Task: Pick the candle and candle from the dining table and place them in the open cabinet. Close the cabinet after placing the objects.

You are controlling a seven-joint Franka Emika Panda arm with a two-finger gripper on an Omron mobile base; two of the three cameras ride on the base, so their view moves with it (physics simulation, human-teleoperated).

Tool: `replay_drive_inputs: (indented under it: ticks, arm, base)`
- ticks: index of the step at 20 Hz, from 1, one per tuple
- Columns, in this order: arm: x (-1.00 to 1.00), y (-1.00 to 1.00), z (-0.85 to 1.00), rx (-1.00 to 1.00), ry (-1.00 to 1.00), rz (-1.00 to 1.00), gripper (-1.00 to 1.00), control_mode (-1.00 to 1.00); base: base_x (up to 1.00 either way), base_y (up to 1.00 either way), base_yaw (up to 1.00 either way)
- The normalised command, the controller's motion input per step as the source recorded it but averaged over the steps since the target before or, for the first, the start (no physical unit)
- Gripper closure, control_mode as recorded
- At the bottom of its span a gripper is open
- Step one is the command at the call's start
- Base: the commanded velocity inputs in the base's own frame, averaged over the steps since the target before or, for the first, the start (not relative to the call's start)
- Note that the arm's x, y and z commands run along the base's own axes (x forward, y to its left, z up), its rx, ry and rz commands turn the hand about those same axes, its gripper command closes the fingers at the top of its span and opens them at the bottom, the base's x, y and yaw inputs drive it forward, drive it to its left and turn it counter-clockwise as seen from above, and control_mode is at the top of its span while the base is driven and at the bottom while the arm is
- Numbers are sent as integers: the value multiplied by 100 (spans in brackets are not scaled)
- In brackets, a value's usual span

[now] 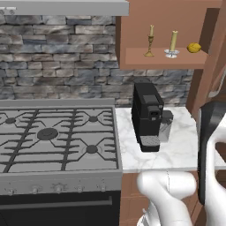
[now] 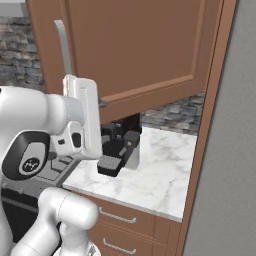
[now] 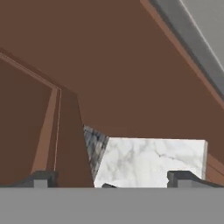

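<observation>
Already both candles, the tall one [image 1: 150,40] and the stubby one [image 1: 173,43], stand on the cabinet shelf [image 1: 163,59] at upper right, beside a lemon [image 1: 193,47]. Only closing remains: the gripper [image 3: 111,178], fingers wide and empty, faces the open door [image 2: 135,50] and likely must push it shut.

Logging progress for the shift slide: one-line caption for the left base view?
Both candles on the open cabinet's shelf beside a lemon; door not yet closed.
</observation>
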Motion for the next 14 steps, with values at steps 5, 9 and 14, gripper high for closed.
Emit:
replay_drive_inputs:
  ticks: [5, 9, 14]
  arm:
    - [38, 24, 0, 0, 3, 4, -100, -100]
    - [48, 21, -1, 0, 12, 1, -100, -100]
    - [51, 23, 0, 0, 18, 0, -100, -100]
  base:
    - [0, 0, 0]
    - [0, 0, 0]
    - [0, 0, 0]
